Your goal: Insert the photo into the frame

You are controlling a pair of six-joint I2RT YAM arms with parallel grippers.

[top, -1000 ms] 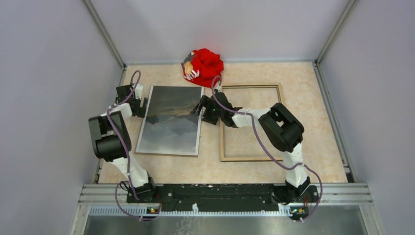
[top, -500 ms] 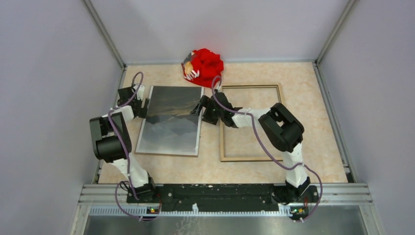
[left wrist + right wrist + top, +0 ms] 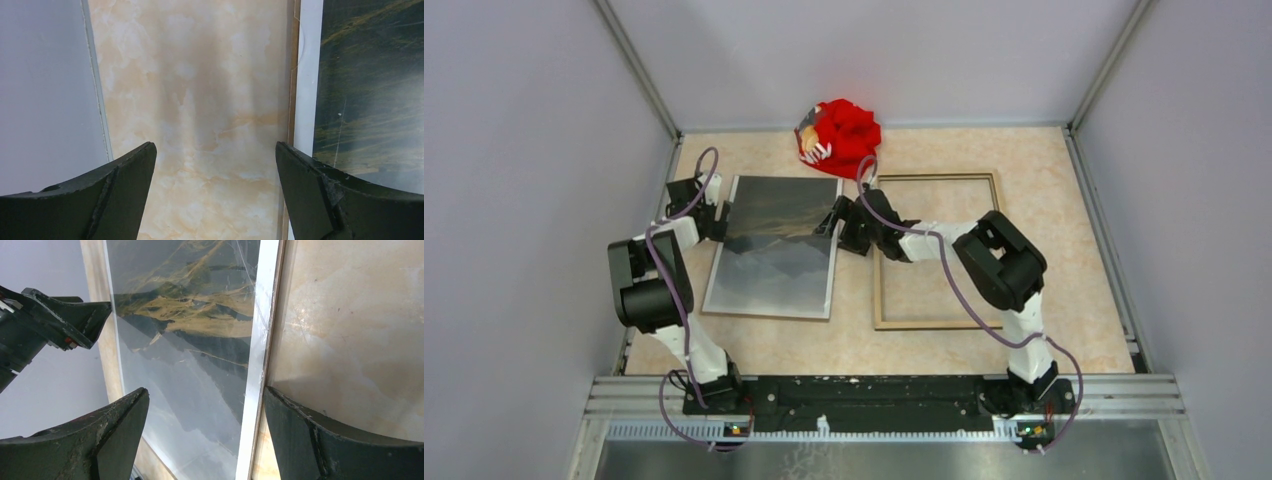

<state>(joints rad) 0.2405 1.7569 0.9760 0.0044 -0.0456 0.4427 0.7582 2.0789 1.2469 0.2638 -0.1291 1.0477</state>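
Change over the last second is small: the left gripper [image 3: 711,210] has crept slightly to the right, toward the photo's [image 3: 774,250] left edge. The right arm and the print look unmoved.

Left gripper: jaws spread wide, holding nothing. In its wrist view one finger [image 3: 330,195] sits over the photo's white border, the other over bare table [image 3: 200,100].

Right gripper [image 3: 205,440]: also spread and empty, straddling the photo's right edge, one finger above the print and one above the marble.

The photo lies picture-up on the left half of the table. The frame [image 3: 936,178] lies wood side up just to its right, not overlapping. A red cloth bundle [image 3: 842,135] sits at the far edge.

Judgement: the step in hand is pinching both long edges. Each lower finger must slip under the board, so a slight tilt helps. The two arms should grip opposite each other, lift level, carry low to the right, and square the corners before lowering.
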